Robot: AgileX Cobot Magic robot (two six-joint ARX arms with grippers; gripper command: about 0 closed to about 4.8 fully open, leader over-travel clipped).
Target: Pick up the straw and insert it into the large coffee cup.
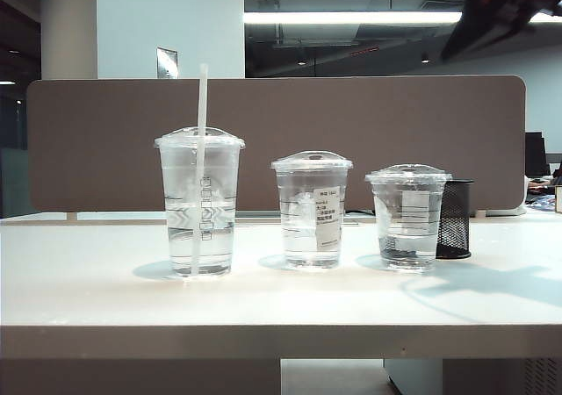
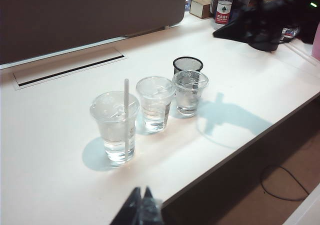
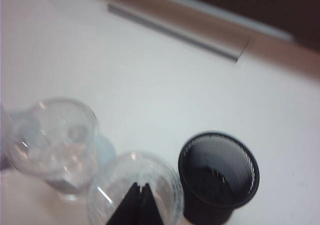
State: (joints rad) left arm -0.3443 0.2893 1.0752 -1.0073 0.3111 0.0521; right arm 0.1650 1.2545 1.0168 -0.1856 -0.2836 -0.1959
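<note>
The long thin white straw [image 1: 201, 162] already stands upright through the domed lid of the large clear plastic coffee cup [image 1: 199, 204], leftmost of the row on the white table [image 1: 263, 303], with its lower end down near the bottom of the cup, so I judge the insertion done and the step in hand is just clearing out. My right gripper [image 3: 139, 187] has its fingertips pressed together on nothing and hangs high above the right end of the row, over the shortest clear cup [image 3: 135, 190]; in the exterior view it is only a dark blur at the top right. To do this well I should pull up and away to the right, not sweeping left across the lids, since a knock on the tall straw could tip it. My left gripper [image 2: 141, 195] sits low at the near side, well apart from the cups, tips together and empty. The medium clear cup with a white label [image 1: 312, 209] stands in the middle, and a black mesh pen holder [image 1: 454, 219] is just beside the short cup on the far right, the closest thing to bump. A brown partition panel [image 1: 272, 140] runs behind.
</note>
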